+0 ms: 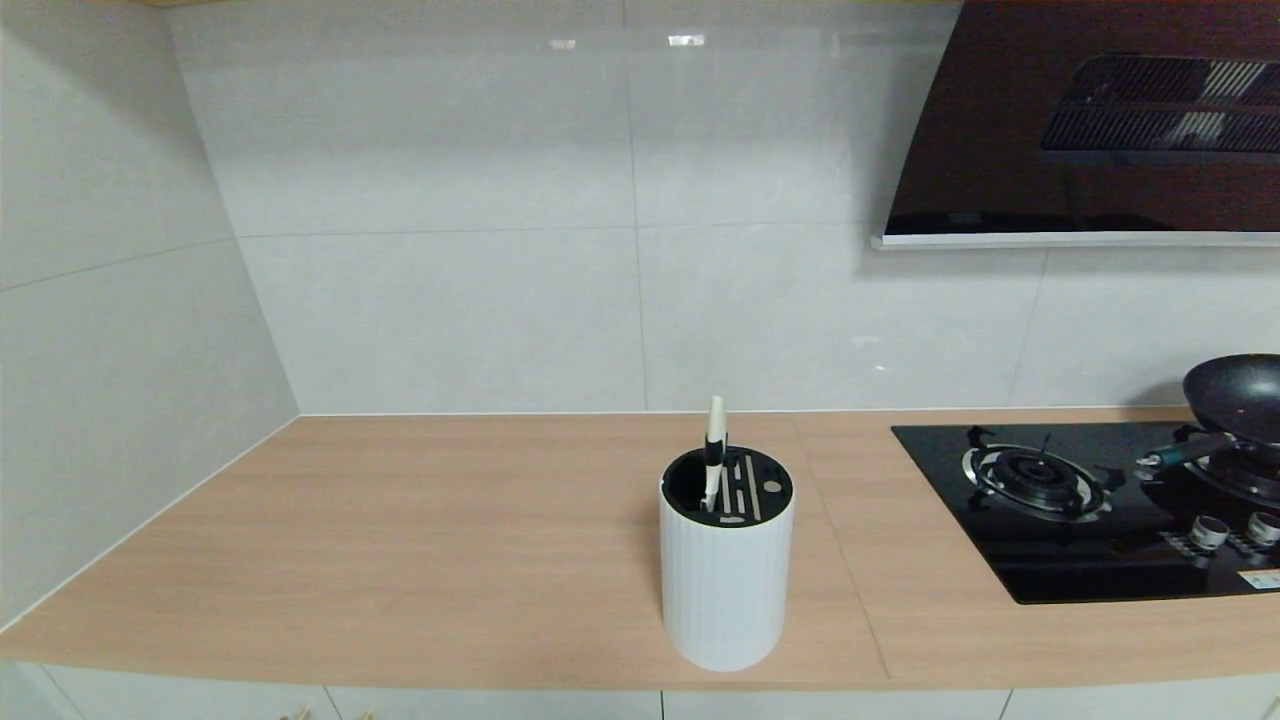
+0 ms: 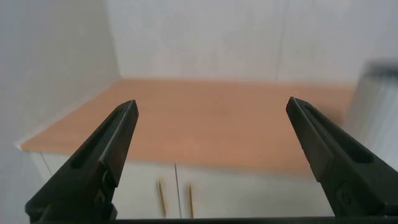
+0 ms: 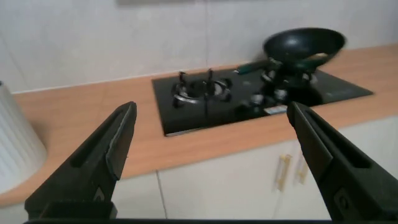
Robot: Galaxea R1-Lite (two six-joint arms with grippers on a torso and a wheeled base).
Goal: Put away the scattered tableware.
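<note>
Jaws on both grippers stand wide apart with nothing between them. The left gripper [image 2: 211, 104] hangs in front of the counter's near edge, at about the height of the worktop, facing the left stretch of the wooden countertop [image 1: 400, 520]; pale cabinet doors [image 2: 174, 193] with slim upright handles sit below that edge. The right gripper [image 3: 212, 107] hangs likewise before the cabinet fronts, facing the stove end of the counter. Close to the front edge of the countertop, a little right of its middle in the head view, stands a white ribbed holder [image 1: 726, 580], a tall upright cylinder with a black insert in its top. The insert has a round open well on its left part and narrow slots on its right. One piece of tableware, a slim utensil [image 1: 713, 455] with a white and black handle, stands in the holder, rising from the well just beside the slots and leaning slightly; which end is down inside cannot be told. The holder's side shows blurred at the edge of the left wrist view and as a white ribbed wall at the edge of the right wrist view. Farther right, set into the countertop, is a black glass gas hob [image 1: 1080, 510] with a bare burner and round knobs along its front. A dark wok [image 1: 1240, 395] rests on the far right burner, its handle pointing left. Behind everything rises a pale tiled wall [image 1: 600, 300], with a dark range hood [image 1: 1100, 130] mounted above the hob.
</note>
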